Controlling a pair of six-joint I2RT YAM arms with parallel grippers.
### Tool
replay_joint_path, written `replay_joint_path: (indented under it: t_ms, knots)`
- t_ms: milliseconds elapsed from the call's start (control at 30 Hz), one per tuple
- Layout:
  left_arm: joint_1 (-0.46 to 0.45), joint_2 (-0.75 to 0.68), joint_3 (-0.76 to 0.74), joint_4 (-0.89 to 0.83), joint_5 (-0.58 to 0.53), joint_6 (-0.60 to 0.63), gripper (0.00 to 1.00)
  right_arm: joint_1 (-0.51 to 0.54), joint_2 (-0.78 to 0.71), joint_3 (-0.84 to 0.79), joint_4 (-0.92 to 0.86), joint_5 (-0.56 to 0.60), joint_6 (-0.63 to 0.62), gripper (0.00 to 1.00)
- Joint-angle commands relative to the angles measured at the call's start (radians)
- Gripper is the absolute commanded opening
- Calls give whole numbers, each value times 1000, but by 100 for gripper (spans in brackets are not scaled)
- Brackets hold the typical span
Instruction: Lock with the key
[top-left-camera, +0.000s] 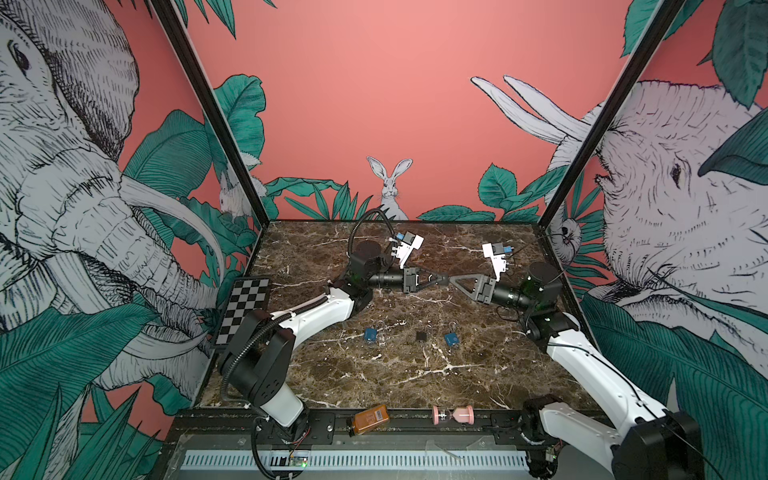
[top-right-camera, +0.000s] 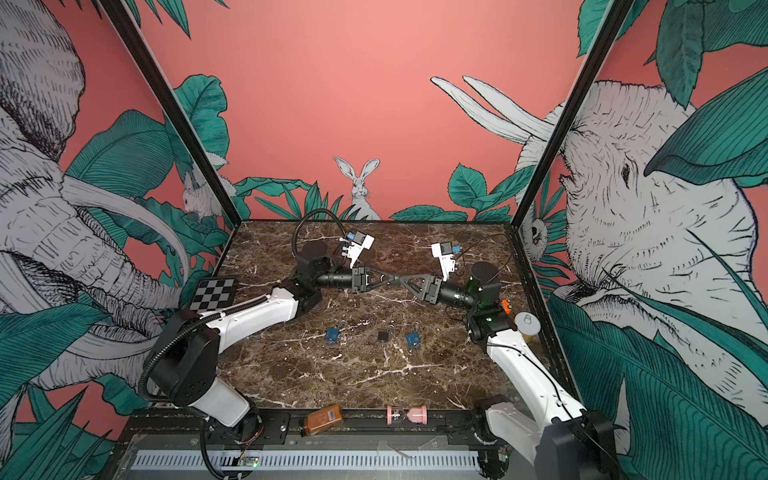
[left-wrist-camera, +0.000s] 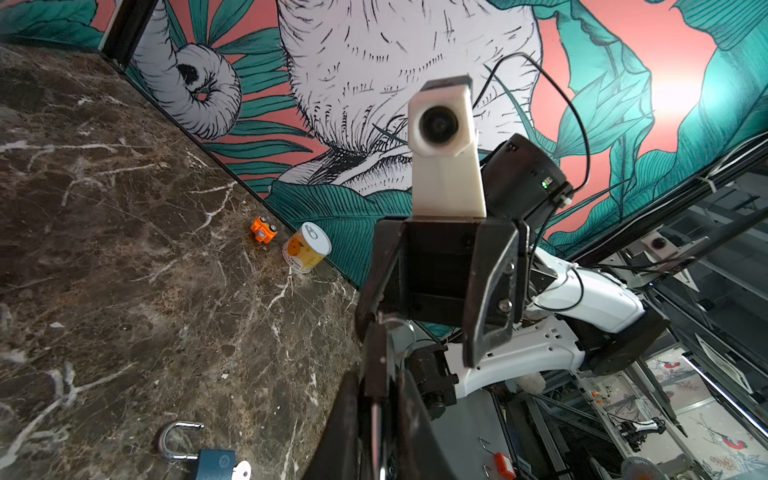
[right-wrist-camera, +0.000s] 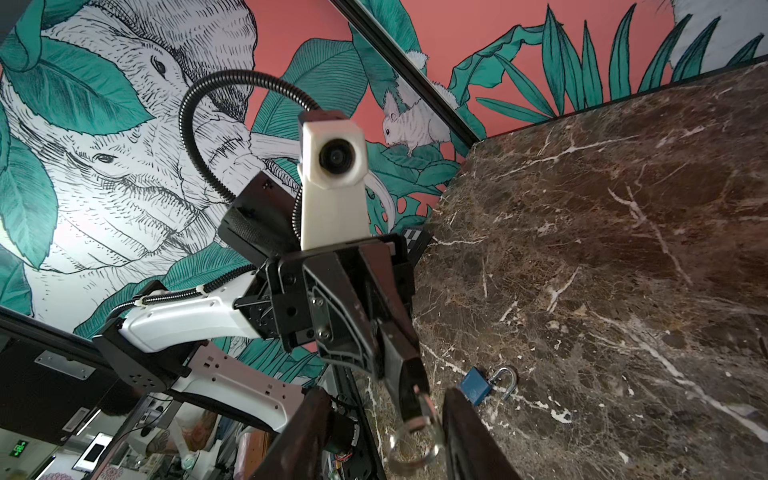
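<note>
While left pincer (top-left-camera: 439, 280) grips key (right-wrist-camera: 423, 408): two blue padlocks (top-left-camera: 370, 334) (top-left-camera: 450, 339).

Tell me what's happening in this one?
The two arms meet tip to tip above the marble table. The left hand pinches the key, with its ring hanging below, while the right hand stands open around it. Two blue padlocks and a black padlock lie untouched on the table.

walls (top-left-camera: 395, 104): coral jungle mural, elephants (top-left-camera: 62, 187), rabbit (top-left-camera: 390, 187) | tabletop (top-left-camera: 395, 374): dark veined marble | corner posts (top-left-camera: 216, 116): black
</note>
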Motion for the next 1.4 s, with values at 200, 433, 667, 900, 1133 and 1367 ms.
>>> replay_joint_path:
  t_ms: [200,433,667,900,1133,1367]
  knots:
    - [8,3,31,90,76,-33,0,-1,-5,24,30,-38,8,37]
    - [4,-2,19,116,94,-46,0,-3,24,38,45,-26,8,36]
    - [5,-3,17,118,100,-52,0,-3,41,44,70,-29,17,29]
    - [4,4,22,117,101,-54,0,-9,21,34,64,-28,17,23]
    - [4,9,20,124,104,-61,0,-19,8,26,63,-31,17,19]
    - [4,9,23,125,100,-61,0,-25,-1,12,80,-47,28,7]
